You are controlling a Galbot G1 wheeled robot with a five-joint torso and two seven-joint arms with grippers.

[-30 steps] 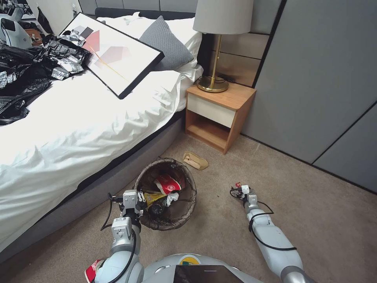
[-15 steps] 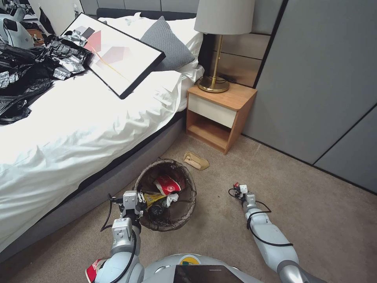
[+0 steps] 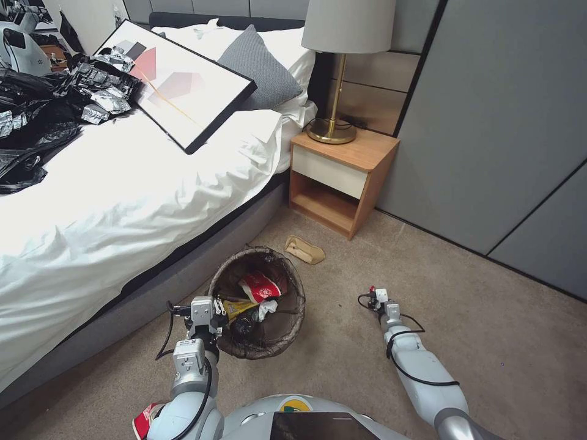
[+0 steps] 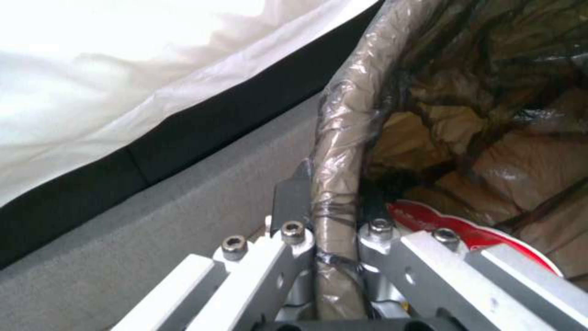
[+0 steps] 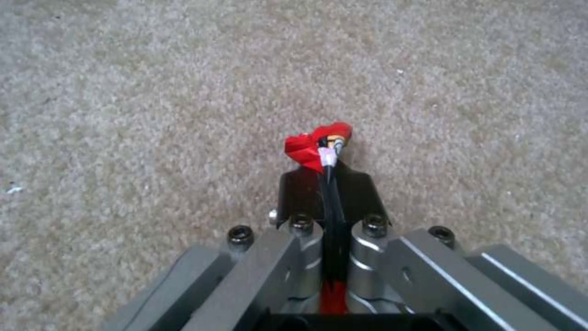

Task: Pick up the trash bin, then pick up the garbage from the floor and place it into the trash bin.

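Scrap (image 5: 315, 145) of red litter sits pinched in your right hand (image 3: 374, 297), still at floor level beside the trash bin (image 3: 257, 302), whose rim your left hand (image 4: 334, 230) clamps.

carpet (image 5: 153, 92) — rough pile | bin liner (image 4: 343, 138) — glossy plastic | nightstand (image 3: 342, 165) — smooth wood

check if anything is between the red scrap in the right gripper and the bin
Nothing visible does. The right gripper is shut on the red scrap at bare carpet; the bin, held at its rim by the left gripper, sits to its left with its mouth open.
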